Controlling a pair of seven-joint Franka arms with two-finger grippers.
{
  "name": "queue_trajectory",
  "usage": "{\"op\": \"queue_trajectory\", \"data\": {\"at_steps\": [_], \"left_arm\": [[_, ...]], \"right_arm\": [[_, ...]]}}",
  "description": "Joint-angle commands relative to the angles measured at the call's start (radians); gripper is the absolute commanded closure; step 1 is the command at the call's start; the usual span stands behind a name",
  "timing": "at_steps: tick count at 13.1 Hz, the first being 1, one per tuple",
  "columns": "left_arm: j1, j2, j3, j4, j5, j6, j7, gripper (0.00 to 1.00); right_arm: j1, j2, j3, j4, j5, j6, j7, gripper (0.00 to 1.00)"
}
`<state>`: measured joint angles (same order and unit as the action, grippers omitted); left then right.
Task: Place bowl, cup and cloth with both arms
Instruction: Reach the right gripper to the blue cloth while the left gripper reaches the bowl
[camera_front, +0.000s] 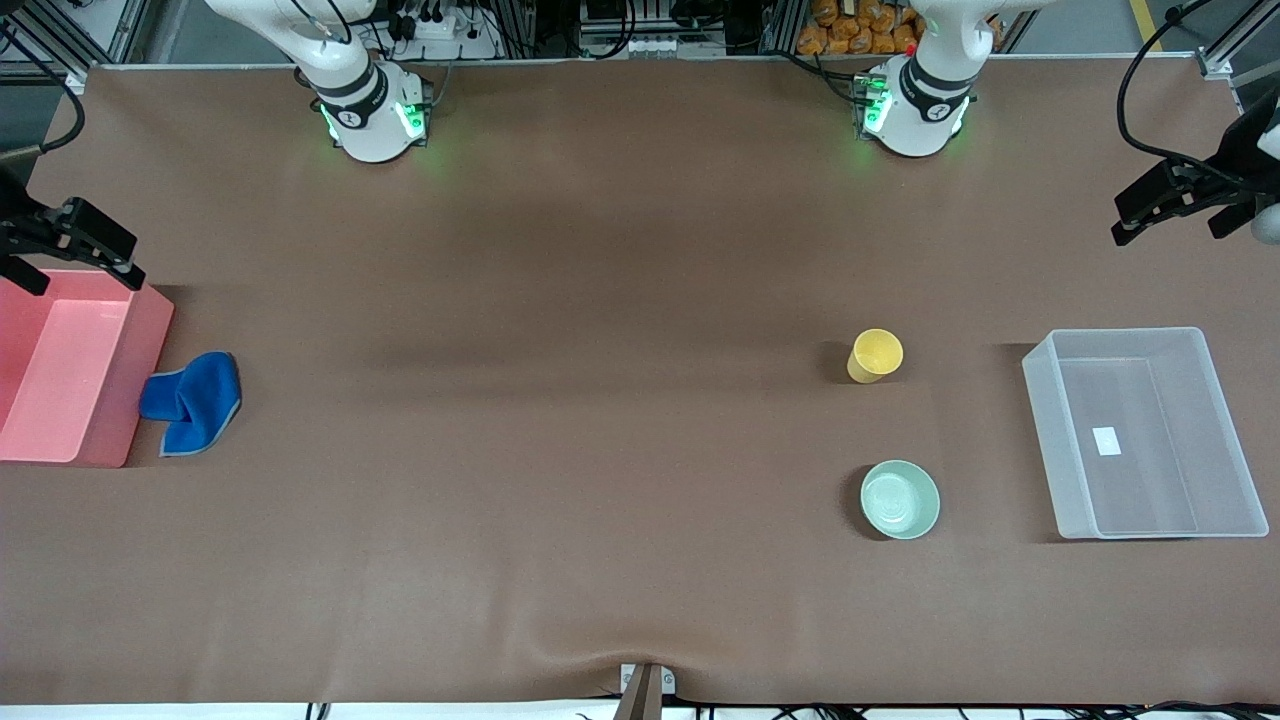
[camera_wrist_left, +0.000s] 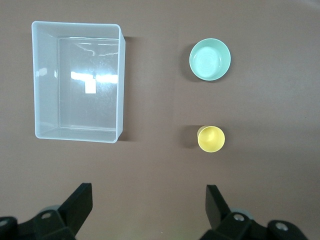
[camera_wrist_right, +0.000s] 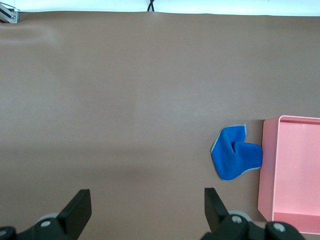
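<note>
The pale mint-green bowl (camera_front: 900, 499) stands upright on the brown table toward the left arm's end, nearer the front camera than the yellow cup (camera_front: 875, 355). Both show in the left wrist view, the bowl (camera_wrist_left: 210, 59) and the cup (camera_wrist_left: 211, 139). The blue cloth (camera_front: 192, 400) lies crumpled against the pink bin at the right arm's end and also shows in the right wrist view (camera_wrist_right: 235, 158). My left gripper (camera_front: 1165, 232) (camera_wrist_left: 148, 205) hangs open and empty high over the table's left-arm end. My right gripper (camera_front: 80, 262) (camera_wrist_right: 147, 205) hangs open and empty over the pink bin's edge.
A clear plastic bin (camera_front: 1040, 420) (camera_wrist_left: 121, 85) stands empty beside the bowl and cup at the left arm's end. A pink bin (camera_front: 145, 330) (camera_wrist_right: 267, 170) stands empty at the right arm's end. A clamp (camera_front: 645, 690) sits at the table edge nearest the front camera.
</note>
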<state>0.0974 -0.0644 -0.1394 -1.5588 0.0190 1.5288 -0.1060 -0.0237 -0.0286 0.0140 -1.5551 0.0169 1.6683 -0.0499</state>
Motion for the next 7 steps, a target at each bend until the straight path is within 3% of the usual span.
{"op": "queue_trajectory", "data": {"at_steps": [1,4,7], "left_arm": [[0.002,-0.005,-0.009,0.005,0.012,-0.015,-0.009,0.00],[0.007,0.000,-0.009,0.023,0.013,-0.015,-0.009,0.00],[0.007,0.073,-0.006,0.017,0.010,0.020,-0.024,0.00]], "right_arm": [[0.005,0.012,0.000,0.026,-0.015,-0.019,0.016,0.00],[0.007,0.012,0.000,0.021,-0.015,-0.022,0.016,0.00],[-0.001,0.026,-0.002,-0.038,-0.025,-0.018,0.010,0.00]]}}
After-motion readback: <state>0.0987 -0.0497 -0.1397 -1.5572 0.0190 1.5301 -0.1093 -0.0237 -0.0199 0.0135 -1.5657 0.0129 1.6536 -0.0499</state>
